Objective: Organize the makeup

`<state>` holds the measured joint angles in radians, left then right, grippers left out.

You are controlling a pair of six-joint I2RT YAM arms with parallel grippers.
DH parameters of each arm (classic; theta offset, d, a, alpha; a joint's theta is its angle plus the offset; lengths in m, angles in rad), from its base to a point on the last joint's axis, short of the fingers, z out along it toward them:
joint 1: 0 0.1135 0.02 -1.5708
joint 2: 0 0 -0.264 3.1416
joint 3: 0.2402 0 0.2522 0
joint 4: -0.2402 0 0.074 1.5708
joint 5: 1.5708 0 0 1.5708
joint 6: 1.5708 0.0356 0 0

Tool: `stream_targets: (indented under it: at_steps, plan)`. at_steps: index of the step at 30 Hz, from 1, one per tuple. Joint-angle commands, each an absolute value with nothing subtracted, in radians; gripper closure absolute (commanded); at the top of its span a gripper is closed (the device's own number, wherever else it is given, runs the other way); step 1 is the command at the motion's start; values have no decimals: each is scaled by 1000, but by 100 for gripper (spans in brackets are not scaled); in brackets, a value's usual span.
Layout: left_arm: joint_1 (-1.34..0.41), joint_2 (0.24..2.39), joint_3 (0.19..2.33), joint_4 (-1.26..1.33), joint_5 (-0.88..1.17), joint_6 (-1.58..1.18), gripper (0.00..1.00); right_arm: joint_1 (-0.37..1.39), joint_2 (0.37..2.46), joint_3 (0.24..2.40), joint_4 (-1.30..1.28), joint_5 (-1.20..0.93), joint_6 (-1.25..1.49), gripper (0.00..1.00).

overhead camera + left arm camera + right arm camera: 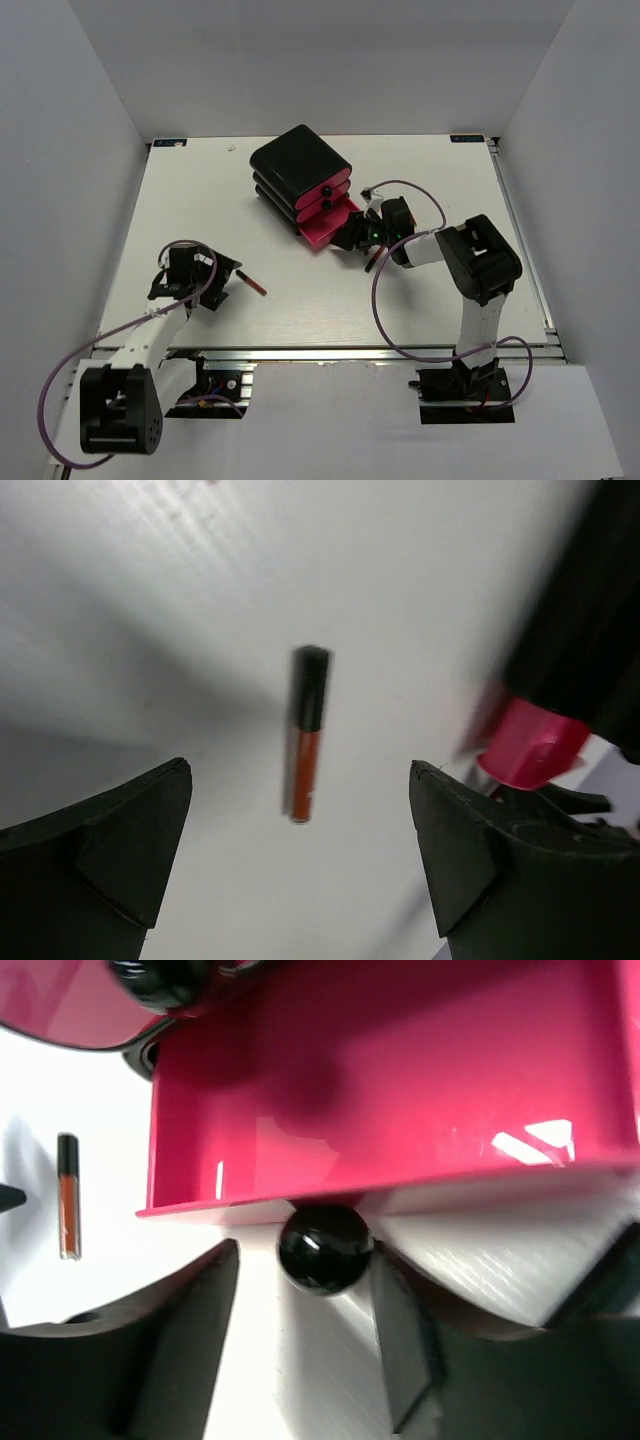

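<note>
1. The right gripper [306, 1258] has its jaws part-way apart, astride the round glossy black knob [323, 1247]. One finger sits close against the knob and a gap shows at the other, so nothing is clamped.
2. That knob belongs to a shiny pink plastic drawer [400, 1090], which is pulled out towards the right gripper.
3. The drawer is the lowest in a black rounded box [298, 160] at the back middle of the white table [440, 300]. The two pink-fronted drawers above it are pushed in.
4. The left gripper [300, 772] has its jaws spread wide and holds nothing.
5. Ahead of its fingers, in line with the gap and apart from both, a slim lipstick tube [307, 735] with a black cap and red body lies flat on the table, well apart from the box.
</note>
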<state>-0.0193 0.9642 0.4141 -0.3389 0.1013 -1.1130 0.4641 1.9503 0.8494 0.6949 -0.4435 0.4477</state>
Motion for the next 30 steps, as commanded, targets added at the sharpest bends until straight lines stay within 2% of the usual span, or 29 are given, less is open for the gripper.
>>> stream_targets:
  at_steps: [1,3,4,5,8,10,13,14,15,16,17,20,21,22,23,24,25,30]
  plan:
    - [-40,1051,478,-428,126,-1114,2,460,1895,914,565,-511,280,38]
    - [-69,1103,524,-443,88,-1114,2,454,1862,902,503,-549,236,31]
    - [-98,1121,540,-448,72,-1117,2,450,1823,890,482,-557,189,16]
    - [-113,1141,569,-454,58,-1120,2,446,1803,876,462,-596,161,11]
    - [-167,1230,610,-488,14,-1138,3,428,1688,813,364,-688,22,11]
    - [-213,1294,646,-506,-47,-1152,3,417,1596,801,206,-742,-110,11]
    - [-256,1382,686,-526,-74,-1170,7,408,1453,781,4,-761,-413,11]
    - [-264,1406,698,-537,-93,-1172,14,405,1407,756,2,-703,-531,11]
    - [-267,1436,715,-575,-100,-1180,17,400,1352,718,23,-652,-566,11]
    - [-273,1462,744,-587,-101,-1174,19,378,1230,669,163,-605,-596,11]
    - [-279,1506,758,-601,-112,-1167,20,367,1171,541,270,-494,-615,11]
    - [-302,1537,785,-624,-146,-1166,33,335,1034,330,728,-211,-482,11]
    - [-302,1545,784,-615,-146,-1166,36,316,1034,368,645,-263,-477,12]
    - [-302,1554,785,-615,-149,-1164,45,255,1051,414,549,-341,-462,21]
    - [-302,1586,793,-614,-149,-1160,50,235,1054,467,450,-418,-425,24]
    - [-304,1604,799,-621,-149,-1151,54,216,1055,475,430,-442,-401,26]
    - [-305,1629,808,-638,-147,-1149,64,213,1045,479,417,-463,-408,30]
    - [-324,1721,845,-680,-138,-1100,70,207,1017,475,407,-476,-411,32]
